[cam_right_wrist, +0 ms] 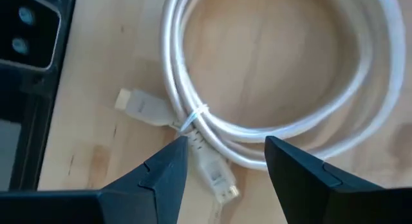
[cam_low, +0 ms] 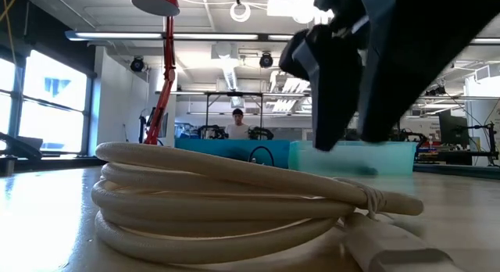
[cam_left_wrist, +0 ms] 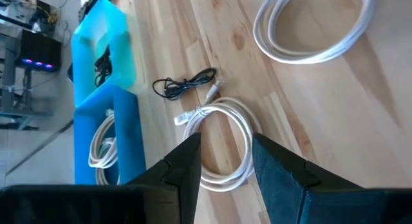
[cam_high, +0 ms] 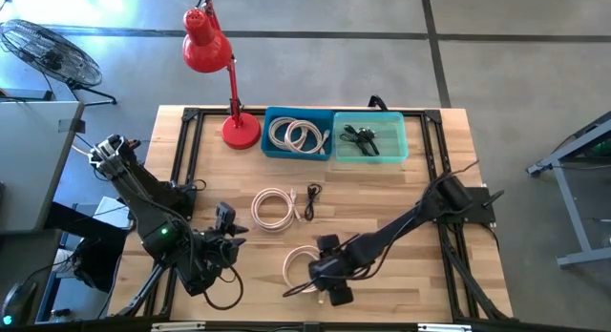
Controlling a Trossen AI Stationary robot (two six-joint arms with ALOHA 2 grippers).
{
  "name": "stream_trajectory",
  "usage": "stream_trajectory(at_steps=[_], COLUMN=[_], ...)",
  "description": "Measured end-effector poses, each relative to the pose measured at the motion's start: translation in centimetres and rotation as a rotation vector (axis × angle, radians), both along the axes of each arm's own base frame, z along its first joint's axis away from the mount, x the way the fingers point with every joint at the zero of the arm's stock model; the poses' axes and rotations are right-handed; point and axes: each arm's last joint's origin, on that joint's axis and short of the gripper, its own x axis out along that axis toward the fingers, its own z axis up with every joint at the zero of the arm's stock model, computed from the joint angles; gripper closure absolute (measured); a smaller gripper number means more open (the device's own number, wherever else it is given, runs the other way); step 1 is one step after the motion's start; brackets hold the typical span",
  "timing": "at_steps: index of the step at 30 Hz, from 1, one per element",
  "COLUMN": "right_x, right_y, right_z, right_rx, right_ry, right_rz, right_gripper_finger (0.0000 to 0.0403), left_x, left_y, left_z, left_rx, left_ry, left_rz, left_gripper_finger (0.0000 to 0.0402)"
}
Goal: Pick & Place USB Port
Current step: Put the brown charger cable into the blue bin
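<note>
- No readable writing or brand shows on anything.
- Two white coiled cables lie loose on the tabletop (cam_high: 458,241): one near the front edge (cam_high: 301,265), one mid-table (cam_high: 275,208).
- One small black cable (cam_high: 313,197) lies just beside the mid-table coil.
- Two bins stand at the back: a blue bin (cam_high: 298,134) holding white coils, a teal bin (cam_high: 370,138) holding black cable.
- One red lamp (cam_high: 215,60).
- Right tool (cam_right_wrist: 225,163) hovers released over the front coil's tied plugs.
- Left tool (cam_left_wrist: 225,159) waits released near the front-left.

White coiled USB cable (cam_high: 298,265) lies flat on table (cam_high: 401,194).
</note>
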Motion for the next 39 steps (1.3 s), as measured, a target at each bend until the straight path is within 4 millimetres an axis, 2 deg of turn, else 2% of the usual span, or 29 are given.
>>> stream_trajectory(at_steps=[13,22,34,37,39], right_x=[0.9,0.4,0.0,0.2,0.4], right_y=[0.5,1.6,1.2,0.9,0.7], right_z=[-1.8,-2.0,-3.6,-3.7,-3.6], right_rx=[0.001,-0.003,0.047,0.053,0.052], right_ry=[-0.026,-0.039,-0.042,-0.038,-0.046], right_rz=[0.044,0.102,0.06,0.024,-0.004], right_gripper_finger=[0.0204,0.0204,0.0204,0.022,0.0249], left_x=[0.0,0.0,0.0,0.0,0.0], left_y=[-0.1,0.0,0.0,0.0,0.0], left_z=[0.0,0.0,0.0,0.0,0.0], left_rx=[-0.019,-0.008,-0.003,-0.003,-0.006], left_ry=[0.021,0.008,0.001,0.001,0.004], left_rz=[-0.011,-0.004,-0.001,-0.001,-0.003], left_gripper_finger=[0.0268,0.0268,0.0268,0.0268,0.0268])
